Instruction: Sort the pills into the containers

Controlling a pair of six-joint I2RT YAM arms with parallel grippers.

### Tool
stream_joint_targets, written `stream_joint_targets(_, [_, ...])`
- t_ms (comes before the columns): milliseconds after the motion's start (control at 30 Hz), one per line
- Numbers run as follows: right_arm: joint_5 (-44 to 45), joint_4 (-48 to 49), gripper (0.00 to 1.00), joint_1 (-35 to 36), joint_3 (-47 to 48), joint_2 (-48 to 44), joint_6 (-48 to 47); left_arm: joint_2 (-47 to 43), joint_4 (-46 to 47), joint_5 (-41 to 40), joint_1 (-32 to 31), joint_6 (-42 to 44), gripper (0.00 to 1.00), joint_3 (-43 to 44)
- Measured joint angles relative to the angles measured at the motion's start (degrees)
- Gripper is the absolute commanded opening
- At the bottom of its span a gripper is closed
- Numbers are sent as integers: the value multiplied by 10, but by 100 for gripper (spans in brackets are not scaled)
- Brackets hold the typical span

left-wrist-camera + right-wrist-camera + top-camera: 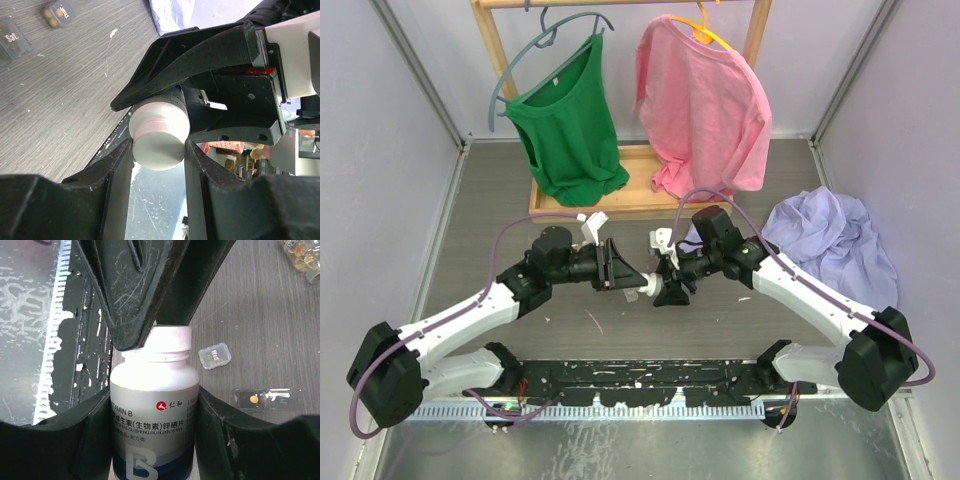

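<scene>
My right hand (154, 425) clamps the white plastic vitamin bottle (152, 385), my left hand (159, 155) its white screw cap (170, 338) — not yet off, though sorting is already under way.

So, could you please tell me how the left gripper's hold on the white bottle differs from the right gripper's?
The left gripper clamps the white bottle by its cap; the right gripper clamps its labelled body. The left gripper's jaws stand narrower, on the cap; the right gripper's stand wider, around the body. Both are shut on that one bottle.
</scene>
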Motion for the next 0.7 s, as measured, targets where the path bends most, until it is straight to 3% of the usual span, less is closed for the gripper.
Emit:
stream_joint_targets(400, [-49,19,1,-15,-7,-3,41,-11,22,21,0,105,27,1])
stream_joint_targets(700, [-74,35,1,-15,-8,-4,34,-34,20,43,-2,245,40,3])
